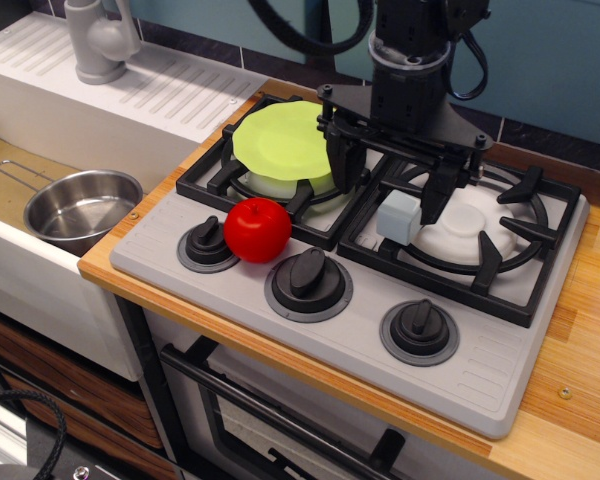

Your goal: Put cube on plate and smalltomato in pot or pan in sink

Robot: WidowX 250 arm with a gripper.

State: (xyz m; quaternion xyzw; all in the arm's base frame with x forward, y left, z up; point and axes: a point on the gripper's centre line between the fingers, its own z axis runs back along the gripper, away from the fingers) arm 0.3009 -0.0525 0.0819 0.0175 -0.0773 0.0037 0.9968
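Note:
The pale grey-blue cube (398,217) rests on the grate of the right burner. My gripper (390,185) hangs just above it, open, with one finger (343,160) left of the cube over the plate's edge and the other finger (433,198) right beside the cube. The lime-green plate (280,140) lies flat on the left rear burner. The red smalltomato (257,229) sits on the stove's front panel between two knobs. The steel pot (83,207) with its wire handle stands in the sink (40,285) at the left.
Three black knobs (308,283) line the stove's front panel. Black grates (500,265) rise above the burners. A ribbed white drainboard (160,95) and a grey faucet (98,40) lie behind the sink. A wooden counter (590,350) runs to the right.

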